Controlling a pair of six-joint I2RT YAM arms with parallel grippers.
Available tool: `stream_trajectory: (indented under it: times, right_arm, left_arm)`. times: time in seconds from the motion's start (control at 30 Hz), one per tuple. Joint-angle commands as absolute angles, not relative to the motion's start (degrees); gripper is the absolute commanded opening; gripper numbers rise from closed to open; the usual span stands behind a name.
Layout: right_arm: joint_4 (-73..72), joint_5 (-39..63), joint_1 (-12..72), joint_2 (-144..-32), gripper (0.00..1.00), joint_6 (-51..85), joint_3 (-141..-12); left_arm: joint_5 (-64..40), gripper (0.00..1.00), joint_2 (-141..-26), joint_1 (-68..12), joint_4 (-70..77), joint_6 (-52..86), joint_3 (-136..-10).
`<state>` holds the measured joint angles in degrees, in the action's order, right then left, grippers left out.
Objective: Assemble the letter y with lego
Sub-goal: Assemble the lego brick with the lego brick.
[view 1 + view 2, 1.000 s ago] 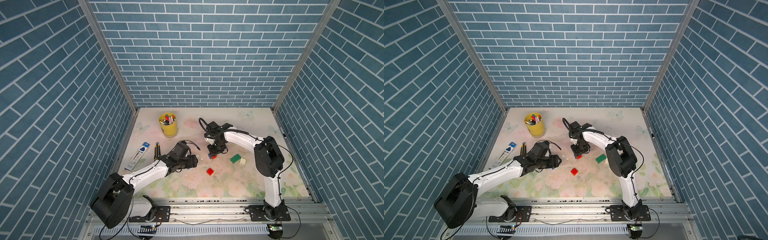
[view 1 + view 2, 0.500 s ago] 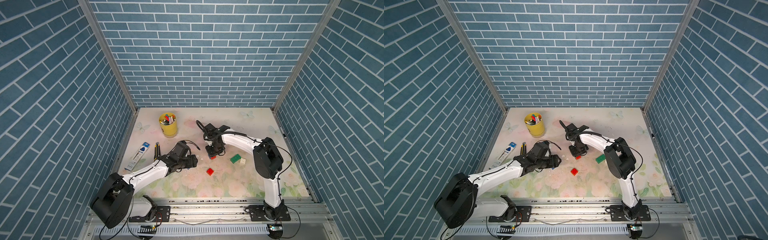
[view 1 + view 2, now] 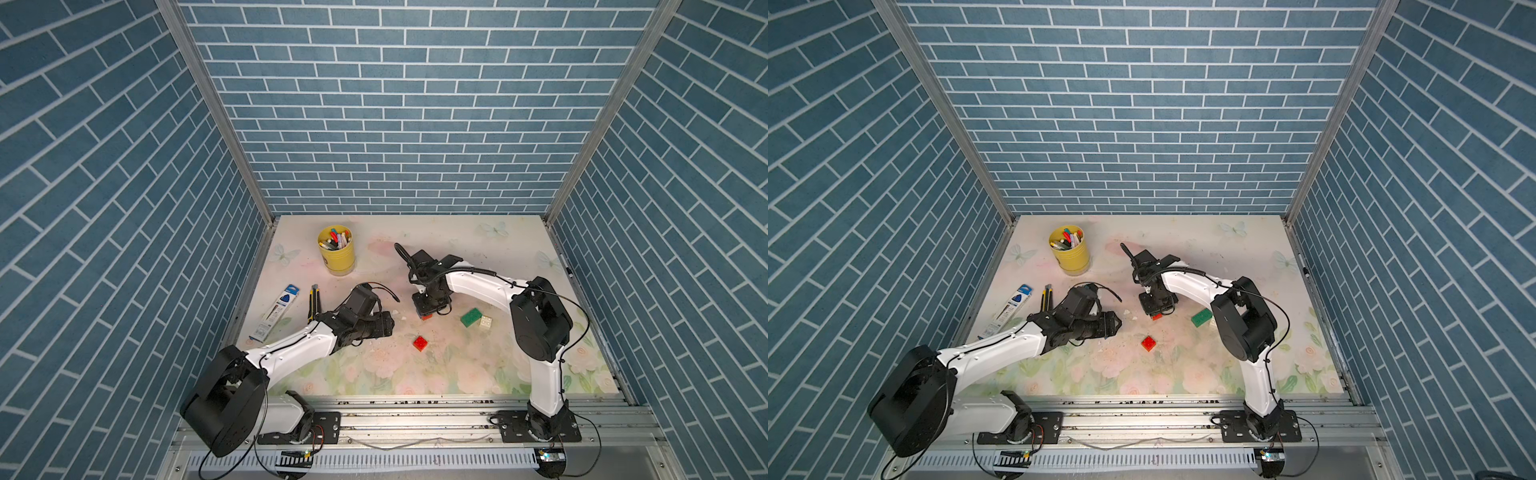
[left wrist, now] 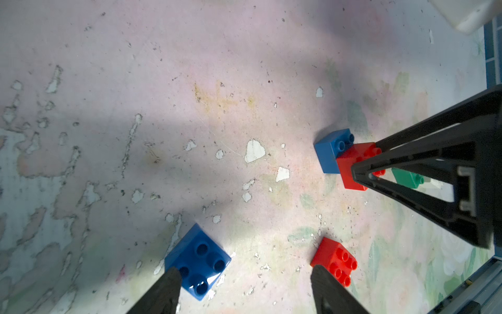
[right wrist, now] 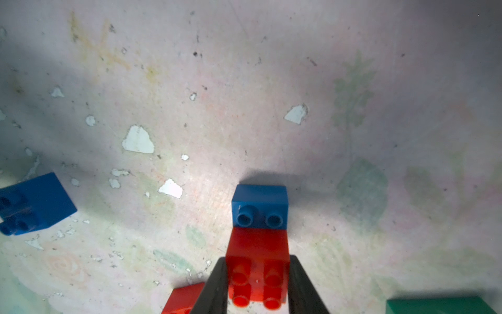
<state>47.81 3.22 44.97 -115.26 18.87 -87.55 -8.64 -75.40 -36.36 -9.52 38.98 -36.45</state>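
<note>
Clamping the red brick (image 5: 258,250) by its two side walls, the right gripper (image 5: 258,274) has its fingers narrow and in contact, pointing down at the table (image 3: 457,374); the red brick sits half over a blue brick (image 5: 259,206), leaving one row of two blue studs bare. The stepped pair's long axis runs straight along the gap between the fingers, blue end away from the wrist; in both top views the gripper hides most of it, near the mat's centre.

The left gripper (image 4: 244,274) hangs with fingers wide and empty at about 9 o'clock of the pair; a loose blue brick (image 4: 198,258) lies by one fingertip, its four studs facing the wrist camera. A loose red brick (image 3: 420,343) lies at 6 o'clock of the pair, apart from it. The green brick (image 3: 471,318) lies at 3 o'clock, its long axis running 2 to 8 o'clock; the white brick (image 3: 486,321) touches its 4 o'clock side.

Open mat stretches toward 6 o'clock as far as the metal rail; the yellow cup (image 3: 336,257) stands well apart at 10 o'clock, the pen pack (image 3: 274,311) and utility knife (image 3: 312,305) near the 9 o'clock edge.

The bricks are glossy moulded plastic with hollow round studs; the floral mat is scuffed, chipped into white flecks.
</note>
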Motion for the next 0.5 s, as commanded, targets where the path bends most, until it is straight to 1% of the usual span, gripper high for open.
stream_trajectory:
  times: [0.0,0.13,0.23,0.37,0.47]
  right_arm:
    - [51.0,4.4,44.4,-122.6,0.25,19.4,-86.4]
    - [51.2,4.8,43.9,-127.3,0.25,18.3,-88.5]
    - [51.2,4.8,43.8,-128.4,0.25,18.2,-88.8]
    - [51.1,4.4,42.4,-126.1,0.25,18.4,-88.9]
    - [51.3,2.6,40.3,-121.9,0.25,18.7,-90.0]
  left_arm:
    - [-8.1,0.78,-75.7,-36.6,-9.5,38.4,-36.1]
    - [-8.0,0.78,-75.6,-36.6,-9.8,38.5,-36.1]
    - [-8.0,0.78,-75.4,-36.6,-10.0,38.5,-36.1]
    - [-7.9,0.78,-75.5,-36.6,-10.1,38.4,-36.3]
    - [-8.1,0.78,-75.9,-36.7,-10.5,38.1,-37.2]
